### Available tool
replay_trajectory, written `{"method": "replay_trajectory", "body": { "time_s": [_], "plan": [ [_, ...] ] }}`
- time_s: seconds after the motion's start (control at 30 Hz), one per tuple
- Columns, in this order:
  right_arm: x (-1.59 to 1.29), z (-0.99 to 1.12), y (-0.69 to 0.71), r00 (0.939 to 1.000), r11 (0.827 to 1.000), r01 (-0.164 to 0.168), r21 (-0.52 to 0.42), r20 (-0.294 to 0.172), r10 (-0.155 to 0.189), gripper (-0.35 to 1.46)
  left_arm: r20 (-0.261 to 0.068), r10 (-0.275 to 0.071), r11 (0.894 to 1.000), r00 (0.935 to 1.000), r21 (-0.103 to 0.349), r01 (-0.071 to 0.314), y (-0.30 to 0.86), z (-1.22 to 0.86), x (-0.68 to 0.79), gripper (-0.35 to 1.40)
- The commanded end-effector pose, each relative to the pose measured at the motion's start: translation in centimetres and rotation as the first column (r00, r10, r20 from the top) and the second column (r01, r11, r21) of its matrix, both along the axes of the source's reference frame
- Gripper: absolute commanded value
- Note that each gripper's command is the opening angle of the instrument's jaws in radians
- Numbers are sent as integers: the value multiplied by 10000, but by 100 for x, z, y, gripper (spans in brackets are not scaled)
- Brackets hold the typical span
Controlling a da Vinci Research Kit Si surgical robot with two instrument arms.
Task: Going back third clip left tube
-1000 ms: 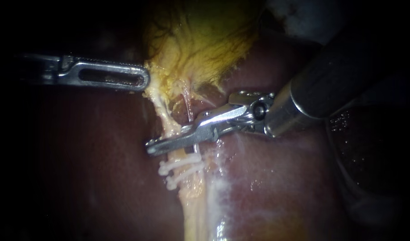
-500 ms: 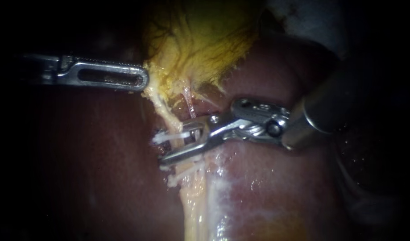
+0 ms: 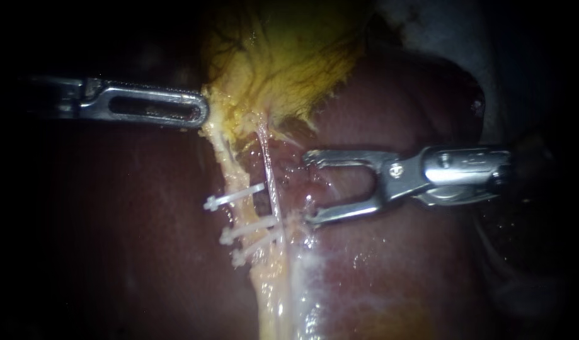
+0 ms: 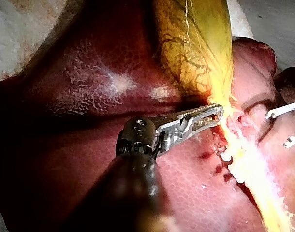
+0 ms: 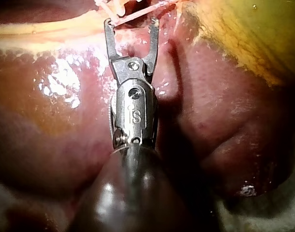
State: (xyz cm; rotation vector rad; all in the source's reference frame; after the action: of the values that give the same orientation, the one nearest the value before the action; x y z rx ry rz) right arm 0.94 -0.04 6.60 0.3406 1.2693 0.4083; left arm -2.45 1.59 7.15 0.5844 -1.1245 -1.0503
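Observation:
Three white clips cross the pale left tube (image 3: 234, 169): a top clip (image 3: 234, 196), a middle clip (image 3: 248, 229) and a low clip (image 3: 256, 247). A thin pink tube (image 3: 269, 170) runs just right of it. My right instrument (image 3: 309, 187) sits right of the tubes, its jaws wide open and empty. In the right wrist view the same instrument (image 5: 131, 24) gapes short of the clips (image 5: 113, 6). My left instrument (image 3: 198, 114) is shut on the edge of the yellow gallbladder (image 3: 283, 69). The left wrist view shows my left instrument (image 4: 213, 115) pinching that edge beside the clips (image 4: 227, 155).
Dark red liver (image 3: 396, 264) lies under everything, wet and shiny below the right instrument. Pale cloth (image 3: 440, 25) shows at the far upper right. In the left wrist view the right instrument's open jaws (image 4: 285, 126) stand beyond the tube.
My right instrument opened, leaving the top clip on the left tube, and drew back to the right. The left instrument stayed put.

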Motion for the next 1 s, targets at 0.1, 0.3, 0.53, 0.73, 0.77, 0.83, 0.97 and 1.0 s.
{"method": "replay_trajectory", "body": {
  "time_s": [0.1, 0.3, 0.53, 0.73, 0.77, 0.83, 0.97, 1.0],
  "plan": [
    [-15, -11, 0, 10000, 9999, 32, -163, 20, -31, 61, -11, -16, 10000, 10000, -7, 16, 0, 0, 0, -35],
    [-32, -17, -5, 9971, 9973, 594, -438, 511, -572, 61, -13, -17, 10000, 10000, -15, 17, 0, 2, 0, -35],
    [-41, -19, -6, 9931, 9940, 929, -570, 765, -884, 59, -50, -56, 9999, 10000, -91, 55, -3, 16, -9, -35],
    [-41, -24, -9, 9841, 9884, 1453, -434, 1094, -1398, 57, -90, -101, 9998, 9999, -174, 99, -4, 35, -21, -35],
    [-41, -25, -10, 9831, 9879, 1491, -426, 1140, -1435, 57, -97, -108, 9998, 9999, -187, 106, -4, 38, -22, -35],
    [-41, -27, -10, 9825, 9876, 1514, -419, 1160, -1457, 56, -112, -125, 9997, 9999, -216, 123, -5, 44, -26, -35],
    [-41, -29, -9, 9825, 9877, 1513, -403, 1156, -1458, 56, -174, -111, 9997, 9998, -239, 106, -6, 53, -34, -35],
    [-41, -30, -9, 9825, 9877, 1513, -401, 1156, -1458, 56, -173, -63, 9997, 9998, -232, 59, -7, 56, -37, -35]
  ]
}}
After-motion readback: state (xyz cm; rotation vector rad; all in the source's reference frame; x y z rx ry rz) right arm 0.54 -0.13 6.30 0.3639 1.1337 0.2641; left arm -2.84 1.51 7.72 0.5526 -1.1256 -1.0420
